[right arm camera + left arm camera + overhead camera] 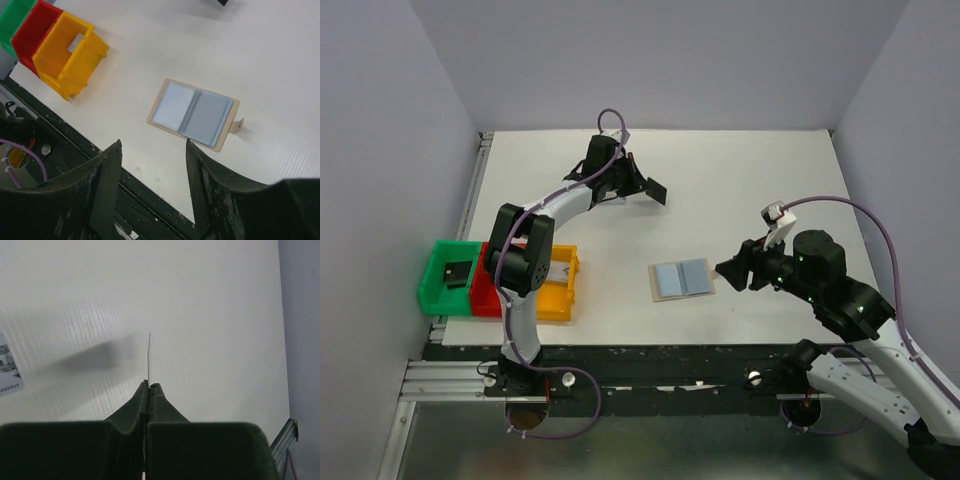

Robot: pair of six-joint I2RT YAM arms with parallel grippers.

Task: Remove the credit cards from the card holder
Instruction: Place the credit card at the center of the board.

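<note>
Starting at the left edge of the table, three plastic bins sit in a row: a green bin with a small black chunky object in it, a red bin, and a yellow bin with a silver-grey card lying flat inside. Further right and toward the far side, the left gripper is clenched on a black card and holds it above bare table, well apart from the bins and the holder. Its wrist view shows that card edge-on as a thin line rising from the pinched fingertips. At the left border of that view a pale printed card lies on the table, cut off by the frame. Right of centre, near the front edge, the card holder lies open and flat with its two light blue-grey panels facing up and its small tan tab sticking out to one side. No card edge shows on either panel, though whether something is tucked inside cannot be told. Just beside it on the right, the right gripper hovers with its fingers spread and nothing between them. The task looks far along: the holder appears emptied, at least three cards are out, and what seems left is setting down the black card and confirming that the pockets are bare.
</note>
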